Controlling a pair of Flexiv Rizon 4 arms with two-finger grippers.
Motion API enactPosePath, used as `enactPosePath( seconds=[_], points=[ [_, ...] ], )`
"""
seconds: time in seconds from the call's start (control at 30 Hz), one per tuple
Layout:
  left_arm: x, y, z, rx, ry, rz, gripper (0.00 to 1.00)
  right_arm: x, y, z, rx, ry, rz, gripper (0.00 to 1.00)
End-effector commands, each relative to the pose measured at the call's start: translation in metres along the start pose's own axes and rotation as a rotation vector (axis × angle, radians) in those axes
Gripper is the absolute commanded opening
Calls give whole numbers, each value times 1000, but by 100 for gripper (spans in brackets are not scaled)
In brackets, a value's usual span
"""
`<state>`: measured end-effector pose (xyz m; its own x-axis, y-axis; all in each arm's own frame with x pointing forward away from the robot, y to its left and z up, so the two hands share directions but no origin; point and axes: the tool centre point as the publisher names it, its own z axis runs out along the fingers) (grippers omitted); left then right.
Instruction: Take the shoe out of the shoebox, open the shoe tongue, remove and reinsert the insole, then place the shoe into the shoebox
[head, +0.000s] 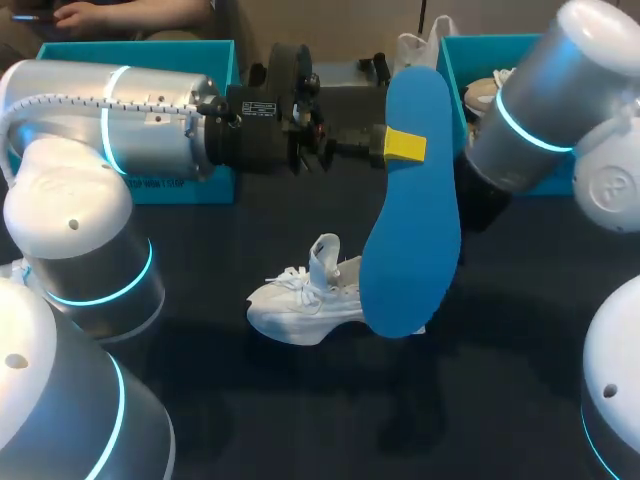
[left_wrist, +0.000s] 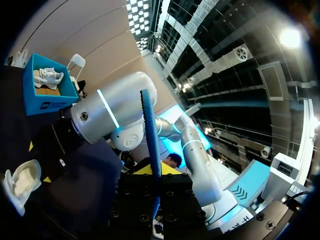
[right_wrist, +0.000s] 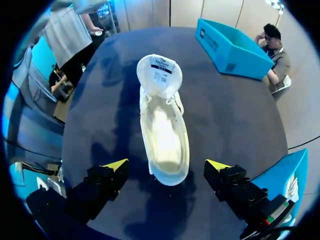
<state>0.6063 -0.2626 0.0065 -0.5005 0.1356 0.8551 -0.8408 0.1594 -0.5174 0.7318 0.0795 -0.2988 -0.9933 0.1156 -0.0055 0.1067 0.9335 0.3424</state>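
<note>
Blue insole aloft, clamped near one end by left end effector; likely light, bendy, so pinch flat faces. White shoe on desk, tongue back; right end effector spread wide above it.

L arm stretched level, left to centre | L gripper clamped on both faces of insole, one yellow tip showing | R arm angled down from right rear | R gripper pointed straight down, fingers spread wide
</note>
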Motion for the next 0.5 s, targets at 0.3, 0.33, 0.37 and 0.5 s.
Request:
enactPosePath(
  seconds=[0.3, 0.33, 0.37, 0.5],
  points=[
    [0, 0, 1, 0, -2, 0, 0, 1, 4, 0, 71, -13, 20, 100],
    [0, 0, 1, 0, -2, 0, 0, 1, 4, 0, 71, -13, 20, 100],
    [0, 0, 1, 0, -2, 0, 0, 1, 4, 0, 71, -13, 20, 100],
    [0, 0, 1, 0, -2, 0, 0, 1, 4, 0, 71, -13, 20, 100]
  ],
)
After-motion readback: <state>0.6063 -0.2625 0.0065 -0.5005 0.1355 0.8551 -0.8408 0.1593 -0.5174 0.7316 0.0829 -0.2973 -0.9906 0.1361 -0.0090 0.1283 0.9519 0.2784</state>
